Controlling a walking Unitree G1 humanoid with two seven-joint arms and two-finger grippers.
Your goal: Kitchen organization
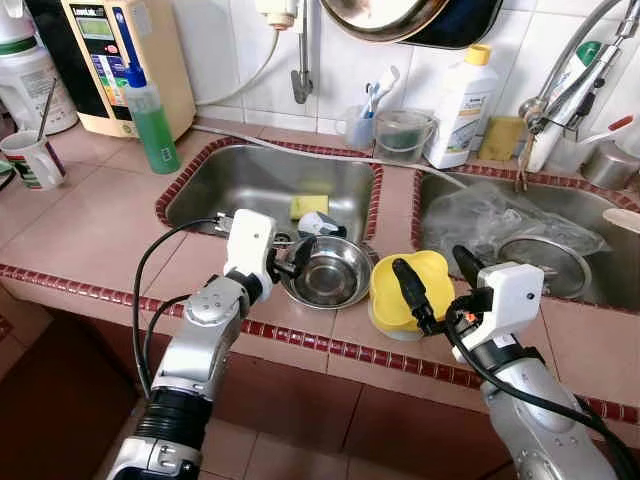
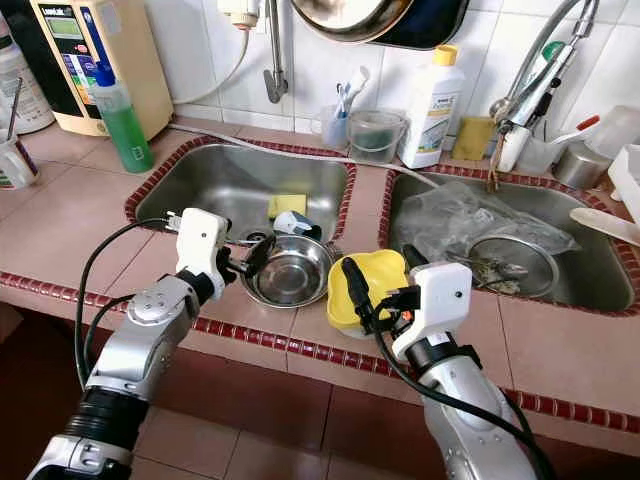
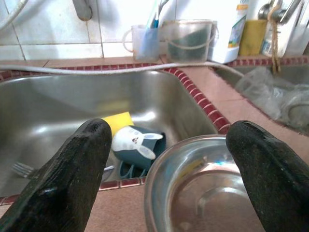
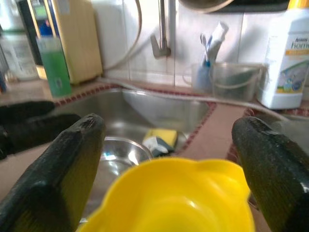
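On the tiled counter between two sinks, the right gripper (image 1: 436, 288) hangs spread wide and empty with the yellow bowl (image 1: 405, 291) straight ahead between its fingers, while the left gripper (image 1: 290, 258), also open, faces the steel bowl (image 1: 325, 272) just beside it.

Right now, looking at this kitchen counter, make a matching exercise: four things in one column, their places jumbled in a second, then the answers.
Things:
1. steel bowl
2. yellow bowl
3. sponge
4. green bottle

Places:
A. inside the left sink
B. counter's front edge, at the left gripper
C. by the wall, left of the sinks
D. between the open fingers of the right gripper

Pairs: 1-B, 2-D, 3-A, 4-C
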